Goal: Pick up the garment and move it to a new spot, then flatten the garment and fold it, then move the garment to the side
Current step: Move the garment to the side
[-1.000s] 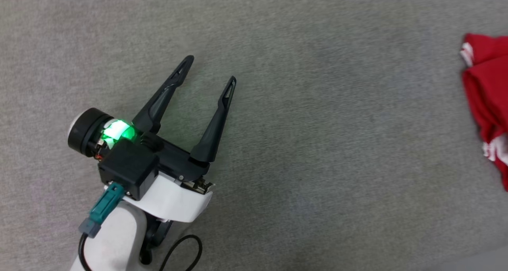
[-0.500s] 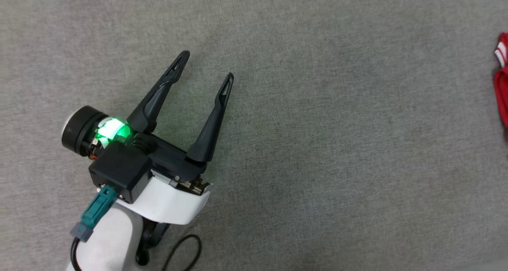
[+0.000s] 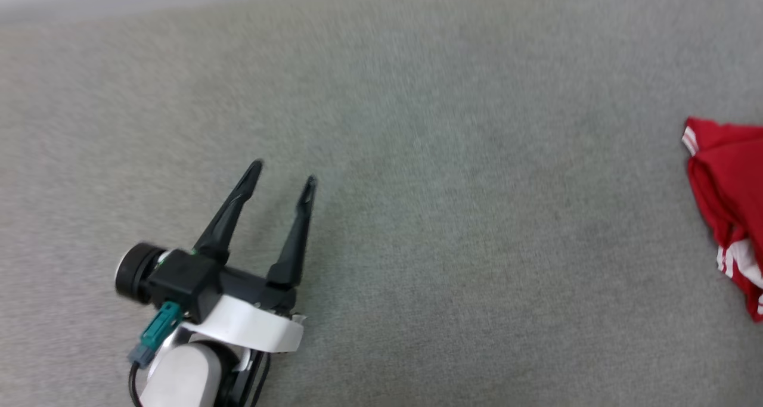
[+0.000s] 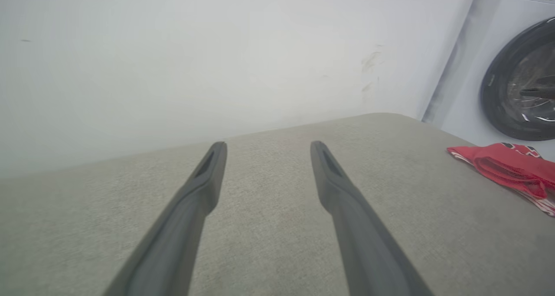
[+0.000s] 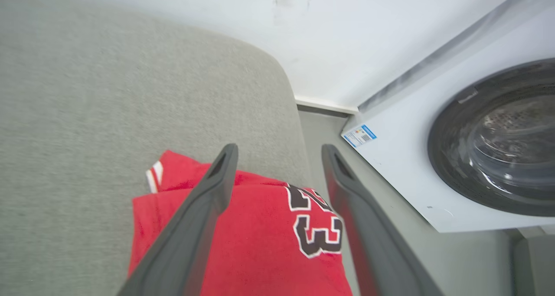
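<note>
The garment [image 3: 730, 210], a red jersey with white striped trim, lies folded at the right edge of the grey table [image 3: 417, 186]. From the right wrist view its black, white-outlined number shows on the garment [image 5: 264, 239], near the table's rounded corner. My right gripper [image 5: 277, 151] stands open just above it with nothing between its fingers. My left gripper [image 3: 283, 174] hovers open and empty over the table's left part, far from the garment. In the left wrist view the garment [image 4: 507, 166] lies off to the right of my left gripper [image 4: 266, 146].
A white washing machine [image 5: 455, 157] with a dark round door stands just beyond the table's right edge. A white wall [image 4: 195, 57] runs behind the table. The grey surface between my left gripper and the garment is bare.
The head camera has tilted, so the far table edge now shows and the whole picture has shifted. My left gripper stays open.
</note>
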Robot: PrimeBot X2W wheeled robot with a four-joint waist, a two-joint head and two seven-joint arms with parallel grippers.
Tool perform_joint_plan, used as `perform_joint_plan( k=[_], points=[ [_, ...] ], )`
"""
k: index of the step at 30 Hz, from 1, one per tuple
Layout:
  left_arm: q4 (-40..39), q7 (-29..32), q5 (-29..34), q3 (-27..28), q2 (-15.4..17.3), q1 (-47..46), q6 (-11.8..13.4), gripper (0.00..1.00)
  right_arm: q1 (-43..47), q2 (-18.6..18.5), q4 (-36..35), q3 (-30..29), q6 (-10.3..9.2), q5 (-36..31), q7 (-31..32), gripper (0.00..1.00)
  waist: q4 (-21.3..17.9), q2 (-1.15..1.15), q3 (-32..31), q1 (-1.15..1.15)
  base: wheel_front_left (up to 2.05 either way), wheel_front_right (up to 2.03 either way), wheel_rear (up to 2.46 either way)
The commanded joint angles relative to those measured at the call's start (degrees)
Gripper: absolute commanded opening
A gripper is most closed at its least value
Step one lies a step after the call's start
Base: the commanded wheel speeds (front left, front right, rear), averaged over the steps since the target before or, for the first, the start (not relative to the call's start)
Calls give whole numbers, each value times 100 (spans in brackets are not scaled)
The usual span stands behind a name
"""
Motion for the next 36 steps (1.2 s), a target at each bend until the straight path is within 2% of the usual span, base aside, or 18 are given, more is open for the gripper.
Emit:
perform_joint_plan(
  k=[1, 10, 17, 21, 23, 27, 36],
  points=[
    [60, -58, -69, 88, 16, 161, 66, 100, 182, 186, -295, -28, -8, 155, 0, 100, 212, 0, -544, 1, 0, 0, 0],
    [321, -183, -308, 391, 4, 714, 251, 100, 1109, 1321, -1914, -190, -7, 542, -270, 100, 556, 0, -1264, 1, 0, 0, 0],
    [548, -227, -383, 464, -31, 948, 258, 100, 1961, 2051, -2611, -149, -7, 677, -1068, 100, 756, 0, -1528, 1, 0, 0, 0],
    [701, -251, -432, 498, -92, 1042, 210, 100, 2408, 2464, -2561, -118, -6, 852, -1627, 100, 824, 0, -1628, 1, 0, 0, 0],
    [763, -258, -405, 515, -95, 1053, 178, 100, 2617, 2443, -2441, 52, -7, 737, -1952, 100, 848, 0, -1652, 1, 0, 0, 0],
    [855, -268, -358, 581, -125, 1106, 114, 100, 2881, 2678, -2128, 113, -6, 789, -2403, 100, 871, 0, -1718, 1, 0, 0, 0],
    [916, -272, -234, 860, -324, 1252, -70, 100, 3065, 3007, -1653, 138, -6, 767, -2854, 100, 837, 0, -1828, 1, 0, 0, 0]
  ],
)
